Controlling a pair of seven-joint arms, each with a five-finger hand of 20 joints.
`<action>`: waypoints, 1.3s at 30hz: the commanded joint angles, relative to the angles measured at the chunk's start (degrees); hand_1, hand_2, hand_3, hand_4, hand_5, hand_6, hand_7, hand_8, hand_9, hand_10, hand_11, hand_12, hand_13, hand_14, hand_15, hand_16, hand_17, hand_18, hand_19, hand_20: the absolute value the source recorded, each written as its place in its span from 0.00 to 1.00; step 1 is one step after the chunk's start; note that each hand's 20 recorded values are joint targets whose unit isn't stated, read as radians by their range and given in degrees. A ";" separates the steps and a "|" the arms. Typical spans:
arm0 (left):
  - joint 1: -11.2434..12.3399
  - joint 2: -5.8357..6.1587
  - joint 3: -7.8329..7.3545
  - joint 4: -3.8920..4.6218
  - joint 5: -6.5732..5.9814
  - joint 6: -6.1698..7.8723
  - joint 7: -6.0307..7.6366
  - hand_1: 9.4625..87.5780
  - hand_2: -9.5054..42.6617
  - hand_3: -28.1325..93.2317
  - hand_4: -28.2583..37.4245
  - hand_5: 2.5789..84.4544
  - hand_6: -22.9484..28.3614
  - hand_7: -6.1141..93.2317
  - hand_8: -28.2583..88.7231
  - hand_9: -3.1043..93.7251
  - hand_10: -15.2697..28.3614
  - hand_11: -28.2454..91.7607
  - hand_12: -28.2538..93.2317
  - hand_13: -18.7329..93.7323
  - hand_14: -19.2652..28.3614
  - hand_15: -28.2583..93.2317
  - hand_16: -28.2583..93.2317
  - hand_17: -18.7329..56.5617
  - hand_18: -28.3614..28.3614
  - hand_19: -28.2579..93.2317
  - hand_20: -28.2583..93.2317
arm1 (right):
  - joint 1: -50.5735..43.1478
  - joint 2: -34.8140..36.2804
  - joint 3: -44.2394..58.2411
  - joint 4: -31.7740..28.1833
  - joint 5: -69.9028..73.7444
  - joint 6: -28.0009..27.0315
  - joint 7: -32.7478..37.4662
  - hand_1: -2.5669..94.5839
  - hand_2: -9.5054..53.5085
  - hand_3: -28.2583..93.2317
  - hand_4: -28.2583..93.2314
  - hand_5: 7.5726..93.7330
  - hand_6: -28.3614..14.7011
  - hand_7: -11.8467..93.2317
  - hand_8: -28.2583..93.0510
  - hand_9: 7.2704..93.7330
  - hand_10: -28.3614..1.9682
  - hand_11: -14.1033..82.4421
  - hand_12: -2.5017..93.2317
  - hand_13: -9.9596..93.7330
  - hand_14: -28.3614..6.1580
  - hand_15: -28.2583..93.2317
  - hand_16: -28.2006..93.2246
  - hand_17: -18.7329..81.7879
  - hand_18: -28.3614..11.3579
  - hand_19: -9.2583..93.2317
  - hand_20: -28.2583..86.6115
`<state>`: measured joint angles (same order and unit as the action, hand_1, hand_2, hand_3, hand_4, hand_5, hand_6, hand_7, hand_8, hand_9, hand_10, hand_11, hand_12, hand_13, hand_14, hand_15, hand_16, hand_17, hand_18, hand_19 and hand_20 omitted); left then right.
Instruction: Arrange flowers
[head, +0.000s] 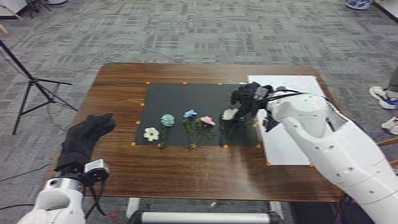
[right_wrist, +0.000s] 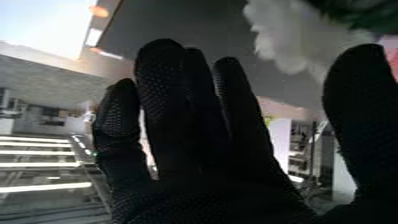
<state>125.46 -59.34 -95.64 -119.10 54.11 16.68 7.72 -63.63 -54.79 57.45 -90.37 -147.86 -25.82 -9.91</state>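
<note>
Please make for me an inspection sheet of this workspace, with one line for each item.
Surface: brown wooden table, with black mat and white sheet.
Job's things: white, teal, blue and pink flowers in a row on the mat; another white flower beside the right hand.
Clutter: nothing seen.
Grippers: right hand open, fingers straight; left hand over the table's left side.
Cables: dark ones at the right wrist.
Surroundings: grey carpet, black tripod at left.
</note>
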 joint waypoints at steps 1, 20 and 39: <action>-0.49 0.57 -0.31 0.68 3.16 -0.71 2.55 0.18 0.37 0.79 0.01 0.59 0.49 0.23 0.18 0.54 0.67 0.42 0.34 0.50 0.77 0.41 0.22 0.30 0.66 0.28 0.34 | 1.12 0.54 5.86 -3.15 3.00 -4.56 1.39 0.24 0.00 0.84 0.05 0.48 0.55 0.24 0.16 0.56 0.42 0.24 0.20 0.63 0.35 0.73 0.50 0.44 0.10 0.79 0.73; -1.06 0.40 0.94 1.15 0.01 3.02 8.74 0.18 0.24 0.82 0.05 0.40 0.44 0.21 0.17 0.34 0.57 0.32 0.30 0.41 0.65 0.29 0.23 0.32 0.65 0.26 0.35 | -2.44 -2.20 11.94 10.68 -4.86 15.11 6.14 0.24 0.00 0.83 0.06 0.40 0.58 0.25 0.17 0.47 0.42 0.21 0.20 0.60 0.35 0.59 0.45 0.40 0.13 0.68 0.67; 6.30 -1.84 -3.54 0.05 -0.90 -3.45 10.54 0.18 0.24 0.81 0.05 0.45 0.46 0.21 0.17 0.38 0.60 0.34 0.31 0.45 0.71 0.32 0.24 0.31 0.66 0.27 0.34 | -0.31 -8.69 15.67 23.36 -13.55 21.59 8.68 0.28 0.00 0.84 0.05 0.46 0.62 0.30 0.14 0.54 0.45 0.25 0.19 0.65 0.39 0.62 0.46 0.43 0.13 0.72 0.67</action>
<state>126.73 -60.05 -98.10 -118.66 53.94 15.23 17.17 -64.97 -61.19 71.52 -70.54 -159.09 -7.22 -2.54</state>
